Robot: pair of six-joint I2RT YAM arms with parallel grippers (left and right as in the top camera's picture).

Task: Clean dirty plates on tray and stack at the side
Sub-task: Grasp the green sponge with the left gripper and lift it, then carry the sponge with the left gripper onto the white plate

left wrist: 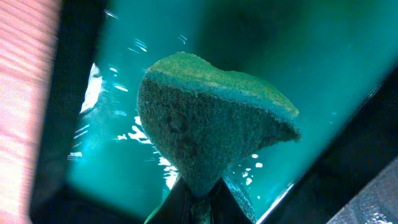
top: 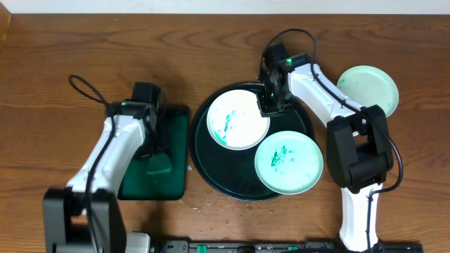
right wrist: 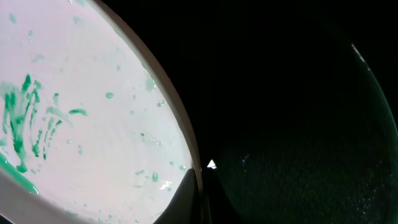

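The left arm rises from its base well left of the round tray [top: 232, 177], bends at the elbow and leans in toward it. Its wrist tips down over the rectangular tray [top: 178, 140], which lies just beside the round tray's left rim with a narrow strip of table [top: 211, 42] between them. The left gripper [top: 156, 151] pinches a green sponge [left wrist: 211, 130] by its narrow end. The sponge's broad face hangs over teal liquid in the rectangular tray; whether it touches the liquid I cannot tell.

Two of the plates sit on the round tray. The white plate [top: 238, 119] is in the upper left part, smeared with teal-green, its edge near the rim. The pale green plate [top: 288, 162] is in the lower right part, also marked, and juts slightly past the rim. The two plates nearly touch, and bare tray floor shows along the lower left and the top right.

The right arm stands up from its base right of the round tray, folds at the elbow and reaches back over the tray's upper rim. The right gripper [top: 271, 104] points down at the white plate's right edge. In the wrist view its fingers are pressed onto that rim, one on the plate's face and one outside it.

The third plate [top: 368, 89] lies on the table up and to the right of the round tray, apart from it, with open wood around it.
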